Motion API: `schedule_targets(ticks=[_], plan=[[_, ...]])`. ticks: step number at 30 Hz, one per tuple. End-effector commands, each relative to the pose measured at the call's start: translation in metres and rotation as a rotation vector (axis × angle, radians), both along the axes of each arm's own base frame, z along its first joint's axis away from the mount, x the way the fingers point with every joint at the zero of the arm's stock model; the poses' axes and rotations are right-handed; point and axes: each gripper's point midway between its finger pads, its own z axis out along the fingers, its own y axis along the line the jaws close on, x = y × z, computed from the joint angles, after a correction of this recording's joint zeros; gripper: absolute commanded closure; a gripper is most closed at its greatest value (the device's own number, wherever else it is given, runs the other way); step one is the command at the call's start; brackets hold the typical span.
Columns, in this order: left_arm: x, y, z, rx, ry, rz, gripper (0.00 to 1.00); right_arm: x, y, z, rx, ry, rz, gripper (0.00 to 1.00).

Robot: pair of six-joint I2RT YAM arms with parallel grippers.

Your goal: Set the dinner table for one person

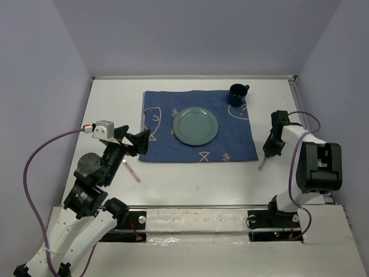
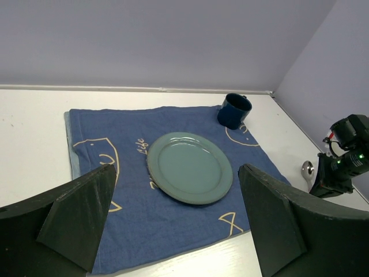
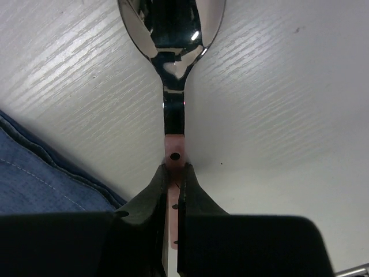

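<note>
The dinner table, a white top filling the space between the lavender walls, looks to be roughly half set. A dark blue fish-patterned cloth lies spread toward the far edge, about midway between the left and right edges. A green plate sits at its centre and a dark blue mug stands on its far right corner, so those pieces seem placed. The cutlery is what is left. The right gripper is clamped on the pink handle of a spoon, which sits on or just above the bare tabletop just beside the cloth's right edge, toward the table's right edge. Its bowl points away from the fingers; whether it rests on the surface I cannot tell. This looks like the step in hand: laying the spoon to the right of the plate, with the release not yet made. A second pink-handled utensil lies on the bare top near the cloth's near left corner, partly under the left arm; fork or knife, I cannot tell. The left gripper hangs above that corner with its fingers spread wide and nothing between them, so that piece probably needs tidying alongside the plate.
</note>
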Motion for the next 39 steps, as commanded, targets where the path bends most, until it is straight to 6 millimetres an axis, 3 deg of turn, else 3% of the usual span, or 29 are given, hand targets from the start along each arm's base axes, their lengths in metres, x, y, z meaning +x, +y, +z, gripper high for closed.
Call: schedule_targets(ticks=[1, 4, 6, 7, 8, 9, 12, 19, 20, 26, 31, 39], plan=[[0.000, 0.001, 0.009, -0.001, -0.040, 0.004, 0.01, 0.003, -0.007, 0.010, -0.036, -0.066, -0.005, 1.00], [0.001, -0.001, 0.009, 0.001, -0.038, 0.001, 0.01, 0.021, -0.009, 0.061, -0.059, -0.209, 0.067, 1.00], [0.002, -0.002, 0.007, 0.005, -0.031, -0.001, 0.01, 0.037, 0.012, 0.098, -0.051, -0.299, 0.180, 1.00], [0.002, -0.002, 0.006, 0.006, -0.030, -0.001, 0.01, 0.038, 0.025, 0.106, -0.043, -0.298, 0.232, 1.00], [0.003, -0.002, 0.006, 0.005, -0.030, 0.002, 0.01, 0.048, 0.054, 0.121, -0.041, -0.331, 0.333, 1.00], [0.003, -0.001, 0.006, 0.005, -0.029, 0.008, 0.01, 0.050, 0.068, 0.124, -0.036, -0.338, 0.378, 1.00], [0.008, 0.003, 0.001, 0.008, -0.014, 0.038, 0.01, 0.061, 0.105, 0.124, 0.011, -0.352, 0.474, 1.00], [0.015, 0.010, -0.006, -0.018, 0.029, 0.100, 0.01, 0.105, 0.142, 0.114, 0.132, -0.397, 0.595, 1.00], [0.016, 0.009, -0.008, -0.017, 0.038, 0.102, 0.01, 0.110, 0.145, 0.104, 0.137, -0.375, 0.614, 1.00], [0.026, 0.003, -0.021, -0.011, 0.103, 0.090, 0.01, 0.133, 0.161, 0.087, 0.170, -0.341, 0.679, 1.00], [0.036, 0.005, -0.030, -0.006, 0.139, 0.094, 0.01, 0.142, 0.159, 0.062, 0.150, -0.288, 0.681, 1.00], [0.045, 0.004, -0.043, 0.010, 0.187, 0.092, 0.01, 0.153, 0.157, 0.041, 0.130, -0.253, 0.669, 0.99]])
